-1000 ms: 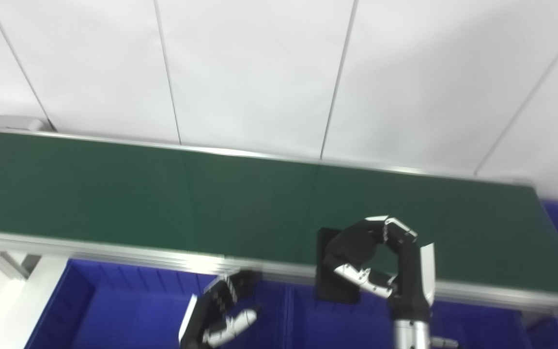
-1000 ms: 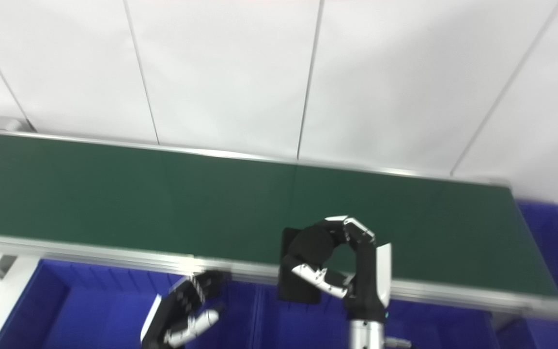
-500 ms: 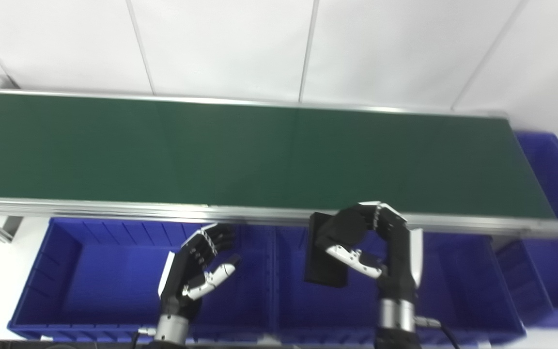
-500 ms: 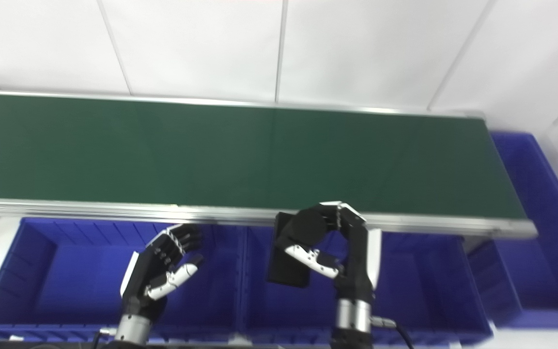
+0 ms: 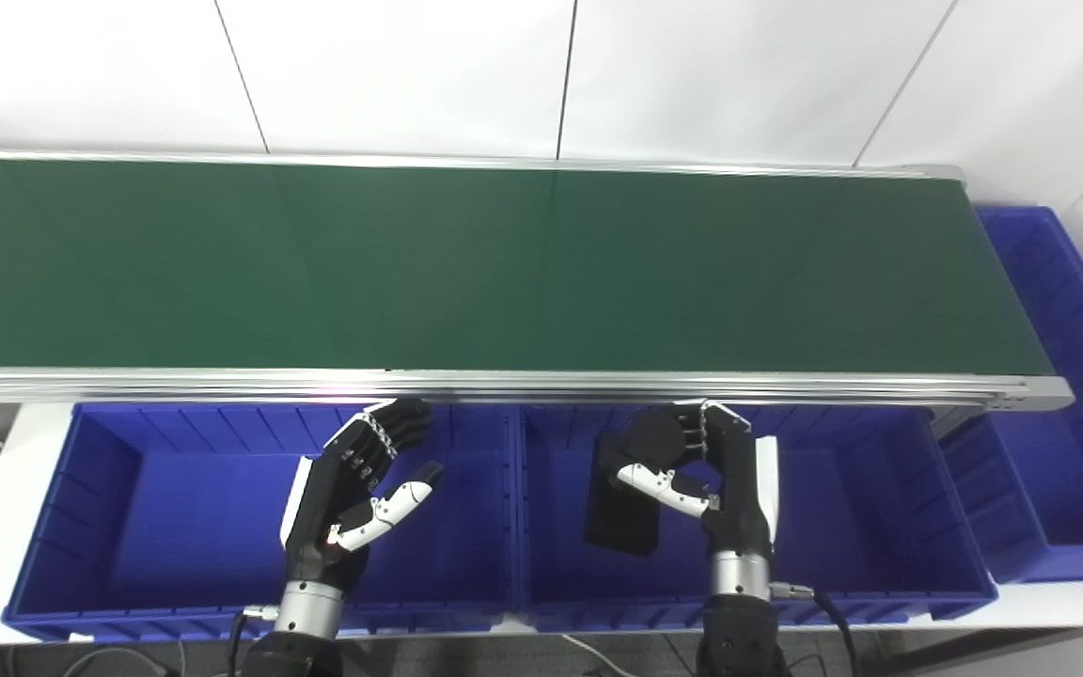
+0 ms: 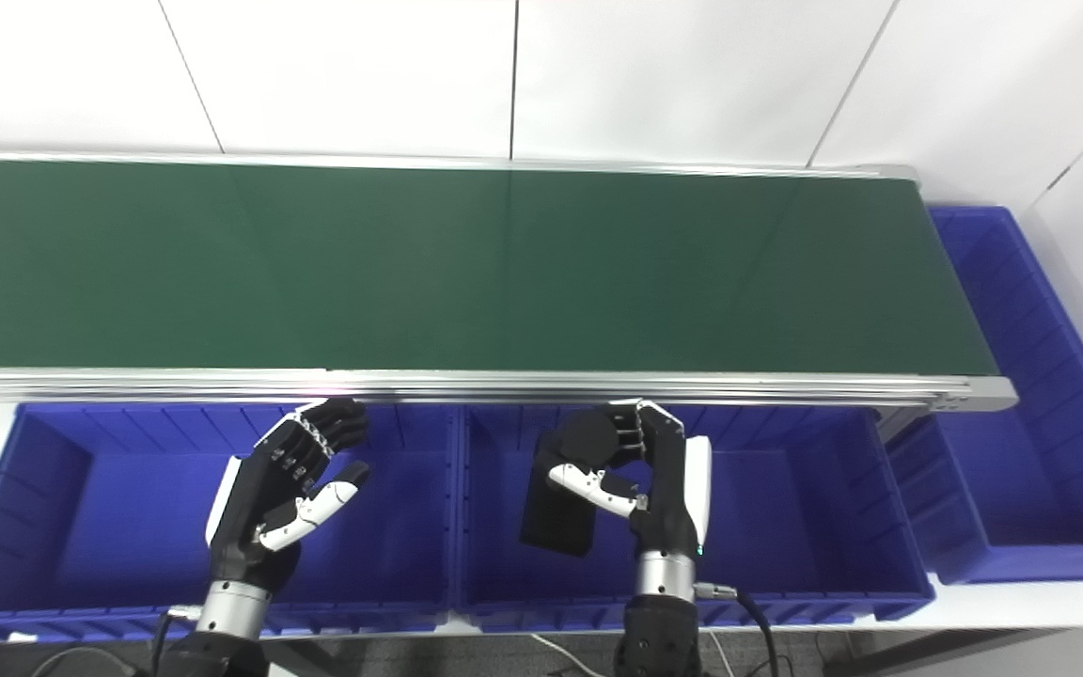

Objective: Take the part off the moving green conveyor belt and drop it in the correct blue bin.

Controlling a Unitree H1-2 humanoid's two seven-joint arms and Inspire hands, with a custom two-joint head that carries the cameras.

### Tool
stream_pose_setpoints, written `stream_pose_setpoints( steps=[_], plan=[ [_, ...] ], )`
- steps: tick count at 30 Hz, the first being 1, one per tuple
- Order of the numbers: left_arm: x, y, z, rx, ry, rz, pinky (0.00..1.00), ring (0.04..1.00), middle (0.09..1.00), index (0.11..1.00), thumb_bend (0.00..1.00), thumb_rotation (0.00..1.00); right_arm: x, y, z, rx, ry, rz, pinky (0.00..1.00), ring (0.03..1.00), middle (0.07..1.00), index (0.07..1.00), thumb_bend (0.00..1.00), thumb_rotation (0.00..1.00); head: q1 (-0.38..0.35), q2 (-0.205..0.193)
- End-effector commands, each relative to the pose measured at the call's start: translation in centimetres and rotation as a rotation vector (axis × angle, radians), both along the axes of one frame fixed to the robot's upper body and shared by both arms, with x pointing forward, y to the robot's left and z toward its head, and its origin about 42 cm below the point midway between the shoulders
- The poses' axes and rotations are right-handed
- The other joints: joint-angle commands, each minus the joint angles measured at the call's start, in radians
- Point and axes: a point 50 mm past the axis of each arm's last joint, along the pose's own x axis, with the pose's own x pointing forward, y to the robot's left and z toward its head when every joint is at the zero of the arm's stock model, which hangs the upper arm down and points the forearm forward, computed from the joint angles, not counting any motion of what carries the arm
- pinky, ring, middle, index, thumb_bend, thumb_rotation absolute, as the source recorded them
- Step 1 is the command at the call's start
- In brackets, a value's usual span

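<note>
Part [image 5: 624, 512]: flat black slab, clamped in right hand [image 5: 692, 461], hanging over middle blue bin [image 5: 880, 489], long axis near vertical, lower end toward bin floor. Slab sits left of palm, inside bin walls. Judged: release drops it straight in. Left hand [image 5: 358, 484]: fingers apart, empty, over left blue bin [image 5: 128, 489]. Conveyor belt [image 5: 466, 263]: bare.

the part [image 5: 621, 517] is a flat black rectangular slab, held upright and slightly tilted over the middle blue bin [image 5: 861, 527], clear of its floor. the green conveyor belt [image 5: 466, 263] runs left to right along the far side of the bins.
</note>
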Motion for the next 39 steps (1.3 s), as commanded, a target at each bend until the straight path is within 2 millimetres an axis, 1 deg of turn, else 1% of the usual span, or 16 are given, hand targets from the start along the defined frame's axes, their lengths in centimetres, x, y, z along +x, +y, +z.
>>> stream_pose_setpoints(
  steps=[1,4,7,8,10,12,14,15,17,19,21,24,26,28,33,39],
  plan=[
    [0.7,0.1,1.0,-0.008,-0.068,0.005,0.74,0.725,0.725,0.679,0.57,0.07,1.2,-0.3,0.3,-0.003,-0.05,-0.035,0.38,0.456,0.223,0.226,0.46,0.0,0.002,-0.002],
    [0.8,0.1,0.9,-0.007,-0.066,0.002,0.74,0.73,0.724,0.679,0.55,0.05,1.7,-0.8,-0.5,-0.033,-0.047,-0.062,0.37,0.465,0.294,0.299,0.46,0.0,0.005,-0.006],
    [0.8,0.1,0.8,-0.006,-0.064,-0.003,0.75,0.729,0.728,0.683,0.54,0.06,1.7,-0.9,-0.2,-0.083,-0.036,-0.034,0.38,0.47,0.496,0.573,0.49,0.0,0.009,-0.012],
    [0.8,0.2,0.8,-0.004,-0.063,-0.002,0.75,0.728,0.729,0.684,0.53,0.06,1.6,-0.8,-0.1,-0.109,-0.039,-0.021,0.47,0.562,0.495,0.633,0.52,0.0,0.009,-0.012],
    [0.8,0.1,0.8,-0.004,-0.061,0.0,0.75,0.731,0.728,0.684,0.53,0.05,1.3,-0.8,0.1,-0.171,-0.034,0.016,0.61,0.721,0.732,0.777,0.64,0.02,0.011,-0.013],
    [0.8,0.0,0.8,-0.006,-0.061,0.001,0.75,0.732,0.728,0.682,0.54,0.06,1.1,-0.7,0.4,-0.208,-0.011,0.07,0.74,0.851,0.871,0.938,0.72,0.24,0.017,-0.014],
    [0.8,-0.1,0.8,-0.001,-0.061,0.004,0.75,0.729,0.726,0.681,0.55,0.06,0.8,-0.6,0.9,-0.211,-0.002,0.115,0.78,0.887,0.918,0.975,0.78,0.33,0.02,-0.014],
    [0.8,-0.1,0.8,0.002,-0.061,0.007,0.74,0.726,0.723,0.679,0.56,0.07,0.6,-0.5,1.1,-0.201,-0.008,0.137,0.82,0.941,0.967,0.99,0.87,0.43,0.022,-0.016],
    [0.9,-0.2,0.9,0.006,-0.06,0.009,0.74,0.726,0.722,0.68,0.56,0.06,0.3,-0.4,1.4,-0.193,-0.013,0.183,0.86,0.985,0.992,0.998,0.96,0.52,0.024,-0.018],
    [1.0,-0.3,0.9,0.007,-0.06,0.01,0.74,0.728,0.723,0.683,0.55,0.05,-0.1,-0.2,1.7,-0.183,-0.022,0.216,0.79,0.998,0.999,1.0,1.0,0.65,0.026,-0.019],
    [1.0,-0.3,0.9,0.006,-0.06,0.011,0.74,0.725,0.721,0.682,0.54,0.05,-0.5,0.1,2.2,-0.151,-0.035,0.237,0.72,0.996,1.0,1.0,1.0,0.69,0.026,-0.021],
    [1.0,-0.4,0.8,0.004,-0.058,0.011,0.73,0.724,0.722,0.681,0.54,0.05,-1.2,0.9,3.1,-0.124,-0.048,0.25,0.71,1.0,1.0,1.0,1.0,0.71,0.028,-0.021],
    [1.1,-0.4,0.7,0.005,-0.055,0.008,0.73,0.724,0.723,0.683,0.55,0.06,-1.6,1.2,3.7,-0.117,-0.056,0.259,0.7,1.0,1.0,1.0,1.0,0.72,0.028,-0.021],
    [1.2,-0.5,0.6,0.004,-0.053,0.007,0.73,0.725,0.721,0.683,0.53,0.04,-1.9,1.2,4.4,-0.116,-0.063,0.28,0.77,1.0,1.0,1.0,1.0,0.7,0.031,-0.031],
    [1.4,-0.9,0.7,0.002,-0.053,0.008,0.72,0.717,0.71,0.676,0.53,0.04,-2.6,1.1,5.8,-0.143,-0.121,0.304,0.87,1.0,1.0,1.0,1.0,0.52,0.046,-0.037],
    [1.6,-1.4,0.7,0.004,-0.054,0.0,0.72,0.727,0.726,0.682,0.54,0.05,-2.3,0.5,6.8,-0.134,-0.205,0.345,0.86,0.94,0.988,0.986,0.86,0.38,0.089,-0.051]
  ],
)
